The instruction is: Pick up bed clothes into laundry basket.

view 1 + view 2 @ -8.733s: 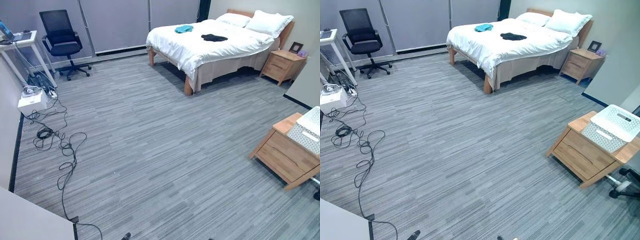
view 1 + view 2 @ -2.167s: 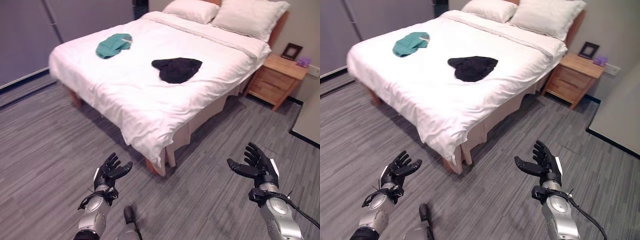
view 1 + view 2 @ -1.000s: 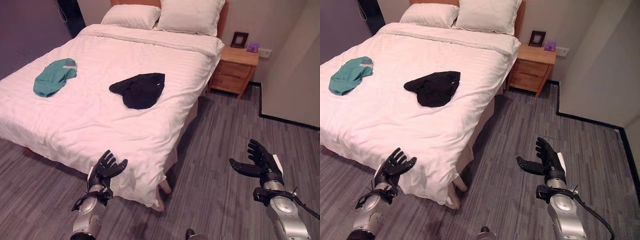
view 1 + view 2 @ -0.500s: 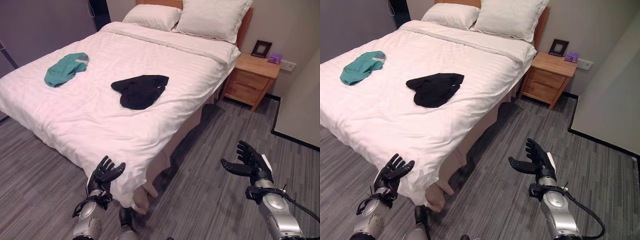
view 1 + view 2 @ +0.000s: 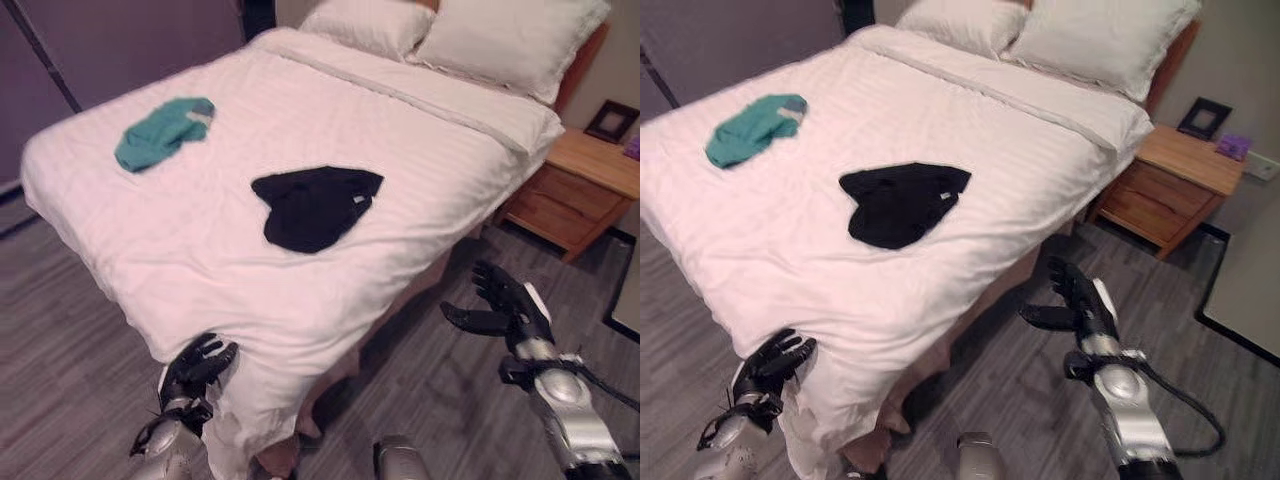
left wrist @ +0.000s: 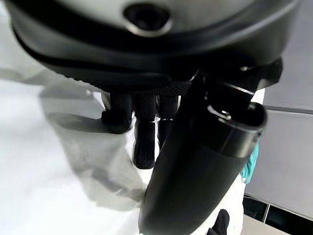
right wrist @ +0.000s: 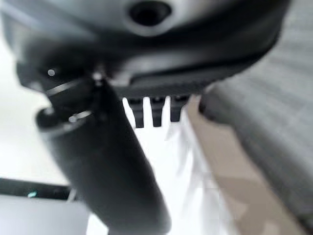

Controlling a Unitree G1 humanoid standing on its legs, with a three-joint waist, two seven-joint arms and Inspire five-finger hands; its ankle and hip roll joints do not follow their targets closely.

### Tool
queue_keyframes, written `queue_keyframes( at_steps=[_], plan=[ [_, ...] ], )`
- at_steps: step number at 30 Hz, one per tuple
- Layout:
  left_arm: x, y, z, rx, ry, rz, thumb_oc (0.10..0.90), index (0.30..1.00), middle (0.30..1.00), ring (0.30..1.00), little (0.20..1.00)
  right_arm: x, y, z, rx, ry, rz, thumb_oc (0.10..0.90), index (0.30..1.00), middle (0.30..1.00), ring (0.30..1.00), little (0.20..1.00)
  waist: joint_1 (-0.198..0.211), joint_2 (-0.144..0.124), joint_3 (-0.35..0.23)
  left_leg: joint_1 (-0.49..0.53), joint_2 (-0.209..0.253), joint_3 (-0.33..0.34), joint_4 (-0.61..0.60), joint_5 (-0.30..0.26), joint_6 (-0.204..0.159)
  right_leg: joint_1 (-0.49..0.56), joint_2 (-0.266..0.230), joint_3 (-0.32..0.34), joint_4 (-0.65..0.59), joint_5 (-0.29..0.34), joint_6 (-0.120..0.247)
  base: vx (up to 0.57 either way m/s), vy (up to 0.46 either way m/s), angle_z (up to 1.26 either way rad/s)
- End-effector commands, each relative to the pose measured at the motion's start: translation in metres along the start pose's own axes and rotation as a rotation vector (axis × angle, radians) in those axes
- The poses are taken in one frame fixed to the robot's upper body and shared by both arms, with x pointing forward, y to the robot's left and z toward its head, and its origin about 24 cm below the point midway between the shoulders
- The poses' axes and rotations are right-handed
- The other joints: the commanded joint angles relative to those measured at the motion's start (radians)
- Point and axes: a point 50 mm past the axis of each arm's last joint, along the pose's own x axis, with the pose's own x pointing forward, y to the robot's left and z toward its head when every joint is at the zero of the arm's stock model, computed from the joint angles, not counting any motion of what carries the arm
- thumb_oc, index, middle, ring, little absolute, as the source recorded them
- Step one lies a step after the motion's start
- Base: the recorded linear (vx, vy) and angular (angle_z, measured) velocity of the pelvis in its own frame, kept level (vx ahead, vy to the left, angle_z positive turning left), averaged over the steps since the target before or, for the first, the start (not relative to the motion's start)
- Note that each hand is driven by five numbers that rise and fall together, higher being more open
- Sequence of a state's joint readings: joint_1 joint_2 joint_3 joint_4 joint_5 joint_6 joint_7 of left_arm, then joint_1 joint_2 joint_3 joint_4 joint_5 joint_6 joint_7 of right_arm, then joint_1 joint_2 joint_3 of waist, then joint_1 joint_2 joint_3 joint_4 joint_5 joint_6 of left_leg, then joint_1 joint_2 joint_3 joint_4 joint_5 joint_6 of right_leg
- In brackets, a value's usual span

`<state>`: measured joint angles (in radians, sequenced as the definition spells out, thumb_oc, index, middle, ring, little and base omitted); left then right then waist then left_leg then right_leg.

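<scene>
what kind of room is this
A bedroom, most likely: a made bed with white pillows, a wooden nightstand beside it, and a black garment and a teal garment on the covers.

White-sheeted wooden bed (image 5: 300,290) carrying crumpled black garment (image 5: 315,205), teal garment (image 5: 160,133), two white pillows (image 5: 505,38)
</scene>
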<state>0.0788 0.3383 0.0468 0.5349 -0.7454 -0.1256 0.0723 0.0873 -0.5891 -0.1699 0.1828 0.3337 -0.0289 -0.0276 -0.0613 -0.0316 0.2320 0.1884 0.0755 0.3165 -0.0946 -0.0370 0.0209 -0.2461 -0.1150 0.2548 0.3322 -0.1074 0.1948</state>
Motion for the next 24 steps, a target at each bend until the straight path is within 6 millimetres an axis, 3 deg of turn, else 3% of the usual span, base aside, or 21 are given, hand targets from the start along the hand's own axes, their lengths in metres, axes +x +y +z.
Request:
queue_keyframes(
  at_steps=[1,2,4,6,7,9,11,12,16,18,24],
  plan=[
    [0.028,-0.072,0.072,-0.026,-0.28,-0.266,0.8,0.9,0.9,0.9,0.9,0.015,-0.03,0.064,-0.103,-0.254,-0.076,0.8,0.9,0.9,0.9,0.9,-0.093,-0.042,-0.065,-0.008,-0.035,-0.092,0.021,0.067,-0.06,0.186,0.022,-0.027,-0.2,0.159,0.004,0.16,-0.051,1.13],
    [0.027,-0.069,0.067,-0.025,-0.269,-0.257,0.8,0.9,0.9,0.9,0.9,0.016,-0.031,0.069,-0.103,-0.273,-0.083,0.8,0.9,0.9,0.9,0.9,-0.087,-0.049,-0.071,0.004,-0.039,-0.082,0.017,0.065,-0.061,0.192,0.003,-0.065,-0.22,0.184,0.008,0.11,-0.043,0.74],
    [0.024,-0.065,0.061,-0.046,-0.259,-0.256,0.8,0.9,0.9,0.9,0.9,0.016,-0.046,0.079,-0.14,-0.3,-0.125,0.8,0.9,0.9,0.9,0.9,-0.082,-0.052,-0.085,-0.003,-0.043,-0.081,0.012,0.065,-0.061,0.217,0.006,-0.062,-0.272,0.209,0.007,0.09,-0.067,0.05],
    [0.021,-0.058,0.057,-0.062,-0.247,-0.25,0.8,0.9,0.9,0.9,0.9,0.02,-0.063,0.101,-0.216,-0.351,-0.166,0.8,0.9,0.9,0.9,0.9,-0.058,-0.052,-0.104,-0.013,-0.038,-0.089,0.008,0.067,-0.067,0.252,0.002,-0.102,-0.328,0.187,0.004,0.08,-0.074,0.2],
    [0.021,-0.058,0.056,-0.064,-0.246,-0.249,0.8,0.9,0.9,0.9,0.9,0.02,-0.063,0.101,-0.217,-0.352,-0.165,0.8,0.9,0.9,0.9,0.9,-0.061,-0.05,-0.103,-0.012,-0.038,-0.09,0.008,0.067,-0.067,0.256,0.001,-0.104,-0.333,0.189,0.004,0.09,-0.073,0.36],
    [0.017,-0.056,0.053,-0.039,-0.231,-0.284,0.8,0.9,0.9,0.9,0.9,0.024,-0.089,0.145,-0.428,-0.434,-0.244,0.8,0.9,0.9,0.9,0.9,-0.034,-0.055,-0.114,-0.01,-0.03,-0.101,0.007,0.068,-0.075,0.286,0.004,-0.125,-0.358,0.181,-0.005,0.09,-0.059,0.22],
    [0.016,-0.057,0.05,-0.027,-0.22,-0.303,0.8,0.9,0.9,0.9,0.9,0.028,-0.094,0.156,-0.461,-0.448,-0.259,0.8,0.9,0.9,0.9,0.9,-0.029,-0.054,-0.113,-0.007,-0.028,-0.106,0.007,0.068,-0.077,0.295,0.007,-0.129,-0.36,0.175,-0.009,0.05,-0.021,0.1],
    [0.014,-0.06,0.047,-0.015,-0.211,-0.337,0.8,0.9,0.9,0.9,0.9,0.031,-0.101,0.173,-0.503,-0.473,-0.281,0.8,0.9,0.9,0.9,0.9,-0.014,-0.06,-0.114,-0.007,-0.027,-0.116,0.007,0.067,-0.079,0.303,0.009,-0.139,-0.364,0.17,-0.015,0.02,-0.012,0.08],
    [0.008,-0.06,0.04,-0.013,-0.188,-0.372,0.8,0.9,0.9,0.9,0.9,0.042,-0.106,0.197,-0.643,-0.462,-0.283,0.8,0.9,0.9,0.9,0.9,0.008,-0.07,-0.114,-0.011,-0.022,-0.132,0.007,0.07,-0.086,0.315,0.013,-0.159,-0.366,0.162,-0.021,0.03,-0.029,-0.01],
    [0.003,-0.057,0.032,-0.02,-0.165,-0.381,0.8,0.9,0.9,0.9,0.9,0.048,-0.107,0.219,-0.765,-0.461,-0.283,0.8,0.9,0.9,0.9,0.9,0.037,-0.082,-0.11,-0.017,-0.015,-0.147,0.007,0.075,-0.093,0.325,0.017,-0.18,-0.373,0.155,-0.031,0.01,-0.049,0.1],
    [-0.002,-0.035,0.019,-0.054,-0.112,-0.32,0.8,0.9,0.9,0.9,0.9,0.061,-0.099,0.245,-0.802,-0.466,-0.247,0.8,0.9,0.9,0.9,0.9,0.079,-0.088,-0.1,-0.042,-0.005,-0.194,0.007,0.093,-0.109,0.34,0.02,-0.227,-0.395,0.148,-0.044,0.0,-0.057,0.14]
  ],
)
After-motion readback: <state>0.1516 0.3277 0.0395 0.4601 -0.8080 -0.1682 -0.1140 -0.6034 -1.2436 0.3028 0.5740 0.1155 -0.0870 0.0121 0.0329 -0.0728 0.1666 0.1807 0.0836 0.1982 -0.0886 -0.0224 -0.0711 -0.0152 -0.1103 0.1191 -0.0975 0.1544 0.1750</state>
